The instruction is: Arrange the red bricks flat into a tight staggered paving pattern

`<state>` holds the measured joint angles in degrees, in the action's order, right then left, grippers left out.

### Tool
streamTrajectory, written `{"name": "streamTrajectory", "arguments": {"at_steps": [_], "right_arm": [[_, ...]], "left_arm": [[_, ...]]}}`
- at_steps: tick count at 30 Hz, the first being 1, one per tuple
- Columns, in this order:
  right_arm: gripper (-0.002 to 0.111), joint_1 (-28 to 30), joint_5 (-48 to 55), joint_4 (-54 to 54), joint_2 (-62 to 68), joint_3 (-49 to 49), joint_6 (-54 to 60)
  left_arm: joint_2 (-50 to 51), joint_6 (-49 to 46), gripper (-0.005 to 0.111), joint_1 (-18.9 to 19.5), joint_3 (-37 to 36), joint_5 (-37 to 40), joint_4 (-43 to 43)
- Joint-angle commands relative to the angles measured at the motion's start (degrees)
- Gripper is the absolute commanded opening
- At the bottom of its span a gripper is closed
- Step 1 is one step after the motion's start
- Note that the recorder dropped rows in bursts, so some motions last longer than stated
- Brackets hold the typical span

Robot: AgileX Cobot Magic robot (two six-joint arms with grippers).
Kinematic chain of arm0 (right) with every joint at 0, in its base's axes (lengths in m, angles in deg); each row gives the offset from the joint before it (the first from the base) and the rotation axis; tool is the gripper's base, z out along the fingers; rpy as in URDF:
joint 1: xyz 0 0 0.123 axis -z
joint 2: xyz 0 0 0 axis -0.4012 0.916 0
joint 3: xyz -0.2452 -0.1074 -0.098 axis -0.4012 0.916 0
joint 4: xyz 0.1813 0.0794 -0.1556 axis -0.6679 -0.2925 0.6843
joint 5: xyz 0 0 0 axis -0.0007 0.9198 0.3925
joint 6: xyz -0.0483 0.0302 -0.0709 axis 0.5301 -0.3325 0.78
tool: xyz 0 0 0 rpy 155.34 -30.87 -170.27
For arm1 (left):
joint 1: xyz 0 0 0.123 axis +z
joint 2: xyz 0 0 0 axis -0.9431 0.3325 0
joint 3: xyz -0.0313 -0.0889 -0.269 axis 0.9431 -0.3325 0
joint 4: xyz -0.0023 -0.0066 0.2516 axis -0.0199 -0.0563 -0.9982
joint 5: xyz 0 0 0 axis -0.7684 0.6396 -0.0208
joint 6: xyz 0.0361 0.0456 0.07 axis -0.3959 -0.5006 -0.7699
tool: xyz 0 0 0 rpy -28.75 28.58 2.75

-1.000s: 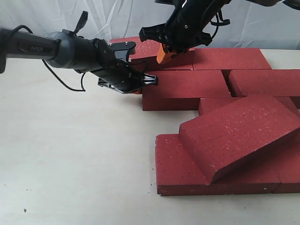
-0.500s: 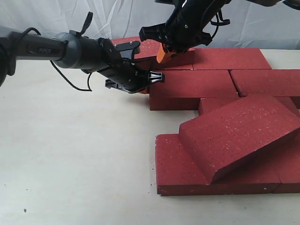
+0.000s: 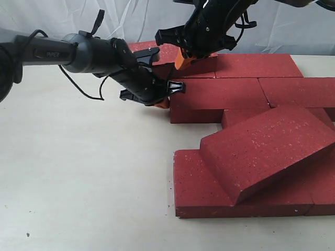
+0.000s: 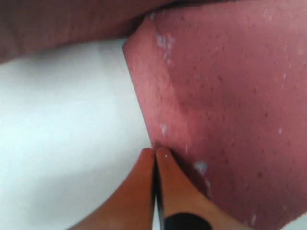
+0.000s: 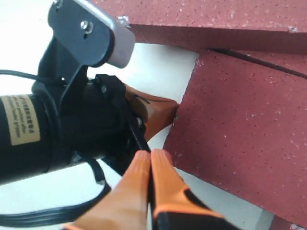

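Note:
Several red bricks lie on the pale table. My left gripper (image 3: 164,101) is shut and empty, its orange tips pressed against the left end of a flat middle-row brick (image 3: 217,99). The left wrist view shows those tips (image 4: 154,151) touching that brick's end (image 4: 225,105). That brick's right end meets another flat brick (image 3: 301,90). My right gripper (image 3: 183,60) hovers shut and empty over the back-row bricks (image 3: 256,65). In its own view it (image 5: 150,154) sits beside the pushed brick (image 5: 240,134). One tilted brick (image 3: 267,149) leans on the flat front bricks (image 3: 201,191).
The table (image 3: 78,183) is bare on the left and front. A white cloth backdrop (image 3: 131,21) hangs behind. The left arm's black body and cable (image 3: 89,55) reach in from the left, close under the right arm (image 3: 214,23).
My left gripper has pushed the middle-row brick to the right, closing the gap to the neighbouring brick. The right gripper has held still.

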<state>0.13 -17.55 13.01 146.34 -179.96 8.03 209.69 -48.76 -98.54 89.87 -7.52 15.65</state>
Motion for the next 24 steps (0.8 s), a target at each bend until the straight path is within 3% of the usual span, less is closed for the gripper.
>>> {"name": "streamTrajectory", "arguments": {"at_steps": [1, 4, 10, 16, 24], "right_arm": [[-0.001, 0.20, -0.10, -0.15, -0.65, -0.36, 0.25], [-0.001, 0.20, 1.55, -0.10, -0.65, -0.36, 0.25], [-0.001, 0.20, 7.28, 1.19, -1.06, -0.36, 0.37], [-0.001, 0.20, 10.92, 2.79, -4.43, 1.22, 0.50], [-0.001, 0.20, 3.65, 4.69, -13.04, 16.26, 2.32]], "left_arm": [[-1.62, 2.28, 0.000, 1.51, 0.12, 6.65, -3.45], [-5.05, 9.19, 0.000, 1.52, 0.12, 9.83, -14.84], [-9.59, 10.75, 0.000, 1.52, -0.11, 16.42, -22.22], [-16.55, 13.29, 0.000, 1.52, -9.26, 15.46, -24.11], [-26.13, 13.08, 0.000, -0.41, -17.65, 13.57, -26.61]]}}
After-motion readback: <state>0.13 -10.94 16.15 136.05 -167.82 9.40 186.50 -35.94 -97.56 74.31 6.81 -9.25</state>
